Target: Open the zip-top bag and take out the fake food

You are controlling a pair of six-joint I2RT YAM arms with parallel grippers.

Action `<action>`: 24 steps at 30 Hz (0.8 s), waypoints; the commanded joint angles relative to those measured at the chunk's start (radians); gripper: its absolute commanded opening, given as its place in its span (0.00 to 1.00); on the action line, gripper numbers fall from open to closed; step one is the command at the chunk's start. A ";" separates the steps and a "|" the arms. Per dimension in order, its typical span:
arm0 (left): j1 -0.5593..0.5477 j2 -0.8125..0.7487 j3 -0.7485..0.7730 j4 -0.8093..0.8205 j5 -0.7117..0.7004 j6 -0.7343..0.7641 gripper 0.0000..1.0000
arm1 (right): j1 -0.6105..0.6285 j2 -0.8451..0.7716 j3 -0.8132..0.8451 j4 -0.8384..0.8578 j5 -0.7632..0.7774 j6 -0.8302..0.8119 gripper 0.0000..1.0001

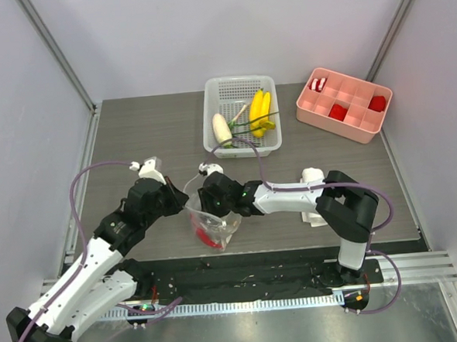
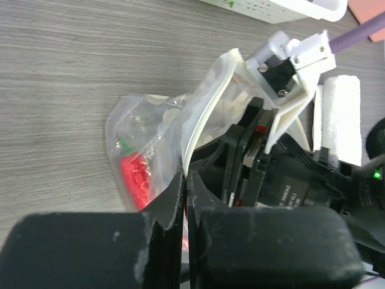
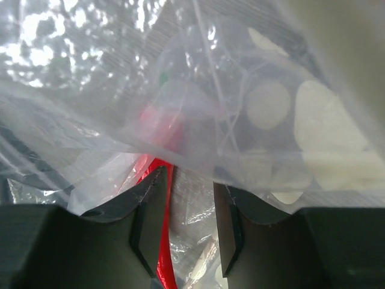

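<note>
The zip-top bag (image 1: 216,227) lies crumpled between my two grippers, with a red chili (image 1: 208,236) inside. My left gripper (image 1: 182,203) is shut on the bag's white zip edge (image 2: 207,102), seen pinched at the fingertips in the left wrist view (image 2: 185,180). The chili (image 2: 135,180) shows through the plastic to its left. My right gripper (image 1: 212,207) reaches into the bag's mouth. In the right wrist view the jaws (image 3: 185,180) stand open under the dotted film (image 3: 271,108), with the chili (image 3: 163,265) against the left finger. The banana bunch (image 1: 260,107), radish (image 1: 223,128) and green stems (image 1: 245,127) lie in the white basket (image 1: 237,80).
A pink tray (image 1: 348,123) with red blocks stands at the back right. A rolled white cloth (image 1: 312,175) lies by the right arm and also shows in the left wrist view (image 2: 340,117). Side walls close in the table on the left and right.
</note>
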 commanded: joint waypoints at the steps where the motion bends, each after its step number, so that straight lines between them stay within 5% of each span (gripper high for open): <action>1: -0.001 -0.025 -0.015 0.017 -0.028 -0.027 0.00 | 0.016 -0.023 0.110 -0.108 0.222 -0.069 0.43; 10: -0.001 0.071 0.080 0.103 0.086 -0.056 0.00 | 0.016 -0.071 0.184 -0.335 0.628 -0.189 0.45; 16: -0.001 0.108 0.151 0.102 0.107 -0.044 0.00 | 0.019 -0.125 0.187 -0.332 0.467 -0.186 0.46; 24: -0.001 0.035 -0.010 0.074 -0.009 -0.016 0.00 | 0.050 -0.070 0.136 -0.257 0.304 -0.082 0.48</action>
